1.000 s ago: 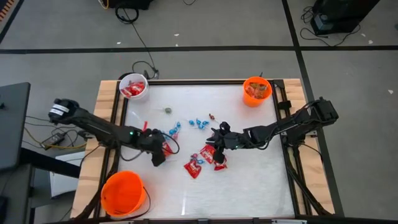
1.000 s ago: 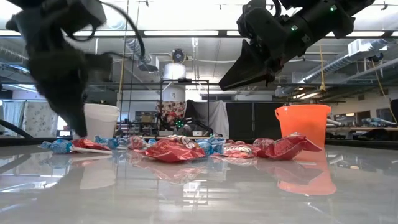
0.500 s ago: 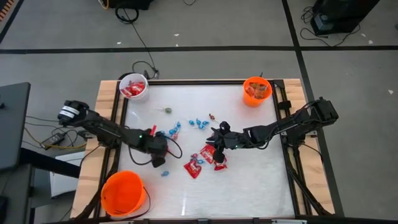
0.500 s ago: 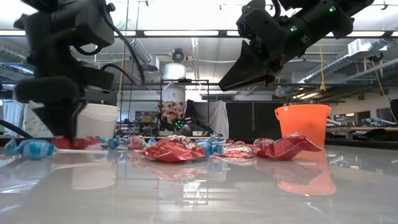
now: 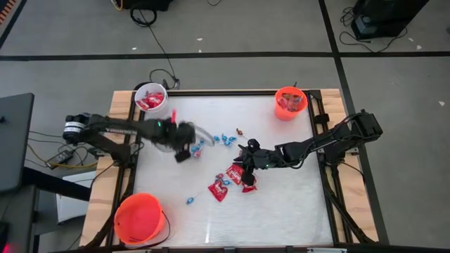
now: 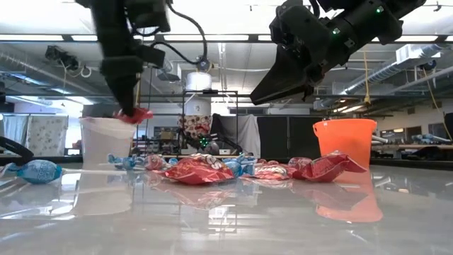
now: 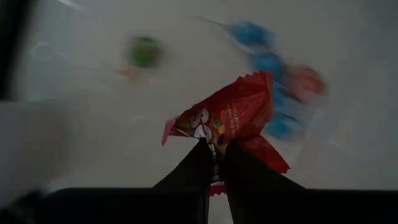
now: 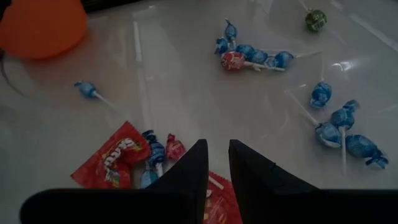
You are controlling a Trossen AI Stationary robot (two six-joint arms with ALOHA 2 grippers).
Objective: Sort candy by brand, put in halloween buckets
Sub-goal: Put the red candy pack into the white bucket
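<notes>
The left gripper point(image 7: 214, 149) is lifted above the table point(image 5: 281, 211) and holds a red packet point(image 7: 233, 118) of candy. In the left wrist view its two dark fingers point(image 7: 196, 165) are nearly closed and pinch the packet at one corner. The long axis of the packet runs away from the fingertips, toward about 1 o'clock in that picture, so most of it sticks out beyond the fingers. It is a flat, shiny red wrapper with zigzag cut ends and some white letters and small coloured dots printed on it. In the low view the packet hangs at the height of the rim of the white bucket point(image 6: 106, 142), just beside it.

From above, the left gripper is near the middle-left of the table, at about 5 o'clock from the white bucket, which stands at the far left corner and has red packets inside.

The right gripper point(image 5: 247, 156) hovers near the table centre, above a group of red packets point(image 5: 232, 179) and blue lollipops point(image 8: 339, 124). Its fingers point(image 8: 193, 168) stand slightly apart and hold nothing.

The small orange bucket point(image 5: 290, 102) is at the far right corner, and the larger orange bucket point(image 5: 139, 218) is at the near left corner. One blue lollipop point(image 5: 190, 200) lies alone at about 2 o'clock from the larger bucket.
</notes>
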